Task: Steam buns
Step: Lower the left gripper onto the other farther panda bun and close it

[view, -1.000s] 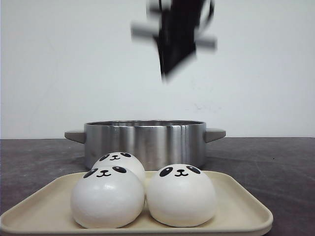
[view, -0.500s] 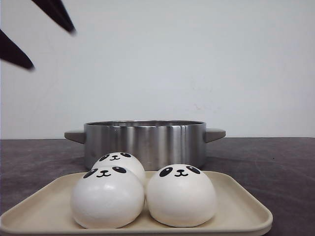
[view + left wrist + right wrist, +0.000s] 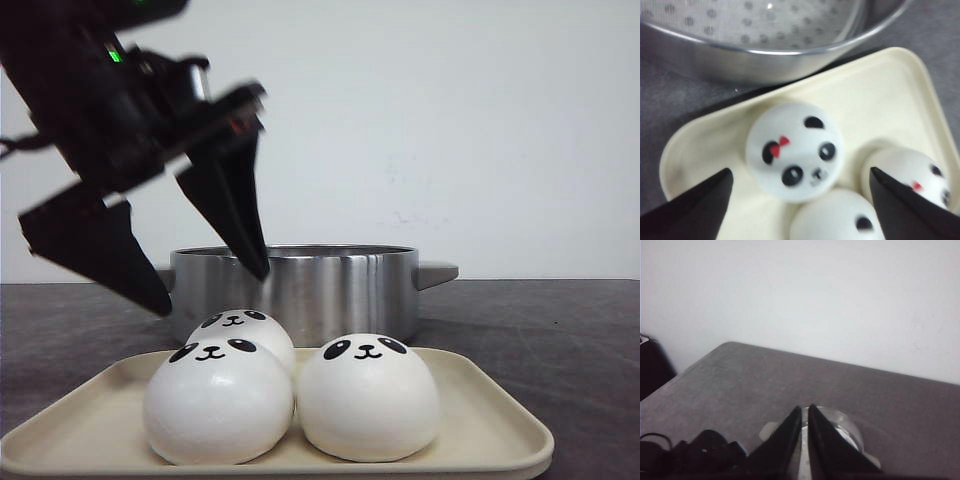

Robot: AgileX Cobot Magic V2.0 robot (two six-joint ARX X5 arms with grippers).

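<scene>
left gripper point(image 3: 210, 290) jaws wide, holding nothing, upper left of front view | right gripper point(image 3: 805, 412) jaws nearly closed, empty | three glossy white panda-face buns point(image 3: 367, 398) on cream tray point(image 3: 500, 420), faces up, front view | wrist view alone shows red bow, perforated steel pot point(image 3: 765, 30) floor | dark bench point(image 3: 560, 320)

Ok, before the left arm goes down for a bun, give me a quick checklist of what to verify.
1. Left tool open wide enough: ok, its fingers are spread apart.
2. Left tool empty: ok, nothing between the fingers.
3. Target centred: ok, the bow bun lies between the fingertips in the left wrist view.
4. Neighbours clear: not ok, two more buns crowd against it on the tray.
5. Steamer pot ready: ok, uncovered, perforated floor visible.
6. Right tool out of the way: ok, shut and high above the table.
</scene>
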